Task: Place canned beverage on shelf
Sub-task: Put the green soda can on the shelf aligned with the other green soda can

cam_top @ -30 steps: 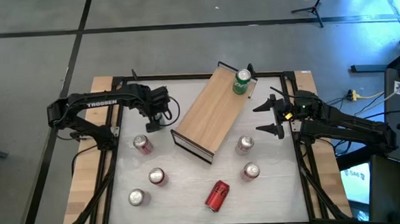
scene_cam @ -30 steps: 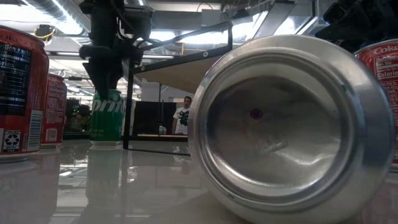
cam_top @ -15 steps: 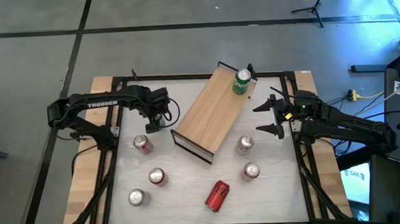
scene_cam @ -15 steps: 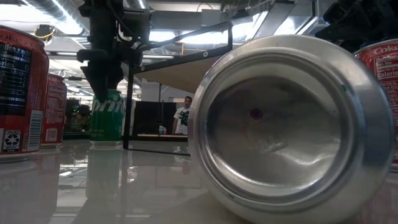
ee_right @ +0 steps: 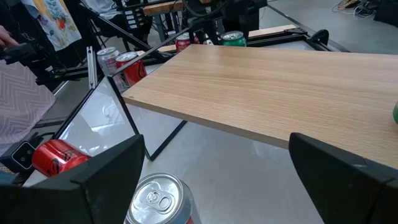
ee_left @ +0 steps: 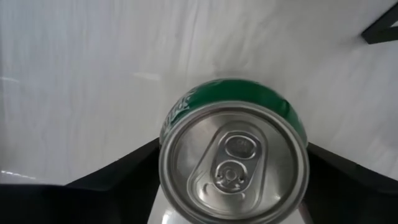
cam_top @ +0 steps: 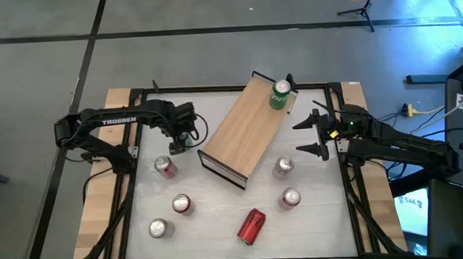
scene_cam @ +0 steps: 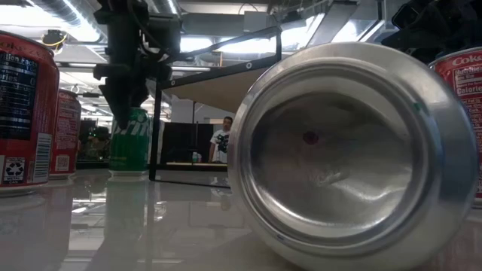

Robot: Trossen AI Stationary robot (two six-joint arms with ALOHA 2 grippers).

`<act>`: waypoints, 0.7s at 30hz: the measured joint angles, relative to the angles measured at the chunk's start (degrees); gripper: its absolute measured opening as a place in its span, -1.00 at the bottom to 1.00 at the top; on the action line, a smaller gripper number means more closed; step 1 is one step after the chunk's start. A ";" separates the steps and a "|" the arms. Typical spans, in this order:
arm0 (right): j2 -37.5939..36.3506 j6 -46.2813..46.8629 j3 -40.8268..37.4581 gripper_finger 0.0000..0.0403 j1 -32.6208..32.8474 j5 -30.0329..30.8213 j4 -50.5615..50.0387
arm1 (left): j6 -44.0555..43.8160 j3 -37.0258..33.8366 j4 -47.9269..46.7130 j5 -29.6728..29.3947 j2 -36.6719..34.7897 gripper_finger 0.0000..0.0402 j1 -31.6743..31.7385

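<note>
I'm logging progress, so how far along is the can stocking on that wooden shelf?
Done: one green soda can stands on the light-wood, dark-framed shelf. In hand: the left gripper grips a second green can, not yet lifted off the white table. Left: shelving it, plus six other cans, one red one lying down. The right gripper waits open beside the shelf.

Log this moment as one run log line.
left gripper: closing around upright green can on table | right gripper: open, waiting beside shelf | shelf: one green can
</note>
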 joint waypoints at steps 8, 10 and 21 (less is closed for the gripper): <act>0.01 -0.02 0.00 0.94 0.00 -0.01 0.00 | -0.03 0.71 0.09 0.12 0.08 0.40 -0.01; 0.01 -0.02 0.00 0.94 0.00 0.00 0.02 | -0.03 2.27 -1.36 0.04 0.12 0.39 -0.01; 0.01 -0.02 0.00 0.94 -0.01 0.00 0.01 | 0.68 18.88 -12.47 -5.31 0.04 0.38 0.06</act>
